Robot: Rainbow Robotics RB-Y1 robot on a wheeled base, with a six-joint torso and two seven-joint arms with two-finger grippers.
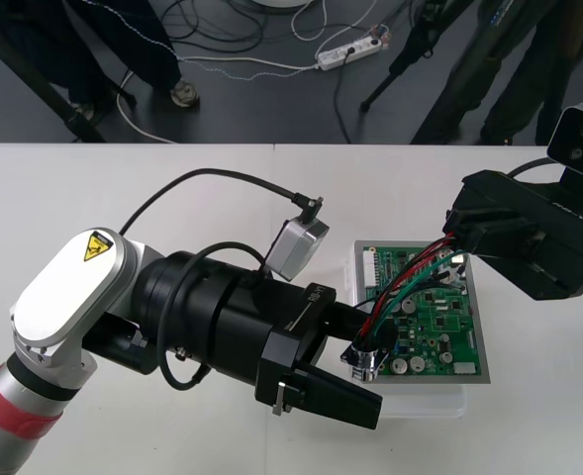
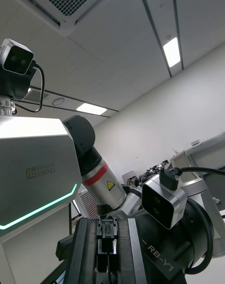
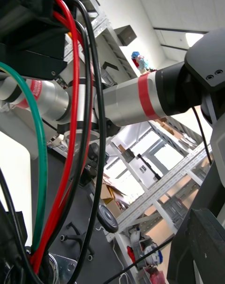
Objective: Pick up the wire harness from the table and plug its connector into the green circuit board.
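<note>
The green circuit board [image 1: 439,322] lies on its white base [image 1: 425,401] at the table's right. My right gripper [image 1: 456,237] hovers over the board's far edge, shut on the harness's plug end; in the right wrist view a small black plug [image 2: 107,237] sits between its fingers [image 2: 86,251]. Red, green and black wires [image 1: 400,287] arc down from it to the round metal socket [image 1: 362,360] over the board's near left corner. My left gripper [image 1: 370,366] is open, its fingers either side of the socket. In the left wrist view the wires [image 3: 70,124] rise from the socket [image 3: 56,265].
The left arm [image 1: 83,287] stretches across the table's middle, its wrist camera [image 1: 298,247] just left of the board. The right arm's black body [image 1: 538,247] hangs over the table's right edge. Cables and a power strip [image 1: 350,49] lie on the floor beyond.
</note>
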